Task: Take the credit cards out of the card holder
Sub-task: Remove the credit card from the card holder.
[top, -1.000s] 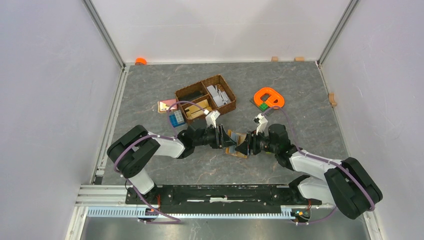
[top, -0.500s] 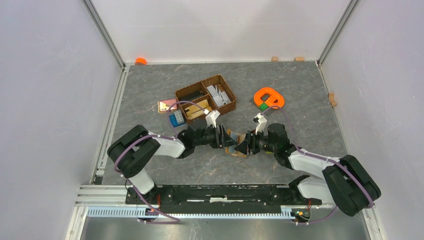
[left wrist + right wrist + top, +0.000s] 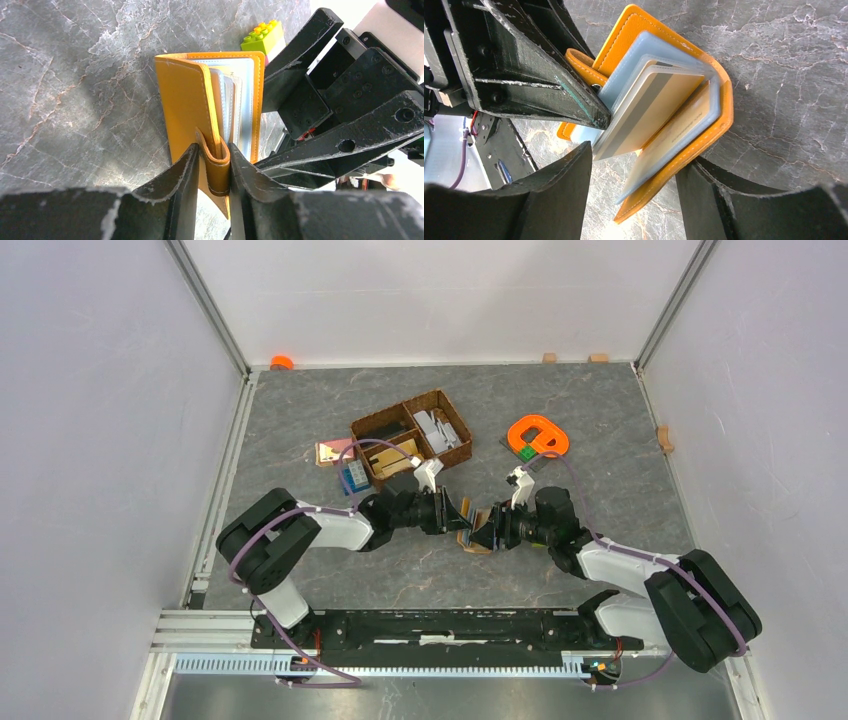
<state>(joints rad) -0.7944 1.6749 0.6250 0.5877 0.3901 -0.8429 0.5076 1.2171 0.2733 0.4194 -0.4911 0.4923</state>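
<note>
Arms lie low over the table (image 3: 620,440), forearms near level and aimed at each other, so the left gripper (image 3: 461,515) and right gripper (image 3: 488,531) meet nose to nose at mid-table. Between them is the card holder (image 3: 476,544), just in front of the basket (image 3: 410,435) and well apart from the orange ring (image 3: 538,434).

In the left wrist view the left gripper (image 3: 214,152) has its jaws closed on the holder's (image 3: 182,95) looped tab, the black fingers (image 3: 182,167) pressing it from both sides.

In the right wrist view the right gripper (image 3: 634,165) stands wide around the holder's (image 3: 636,27) fanned end. One finger touches the outer cover; whether the other presses the cards (image 3: 649,110) I cannot tell.

The holder is grainy mustard leather-like stuff with pale stitching, clear pale-blue sleeves inside, and flat tan and grey-striped cards. The table is grey, veined like marble. The fingers are scuffed matt black.
</note>
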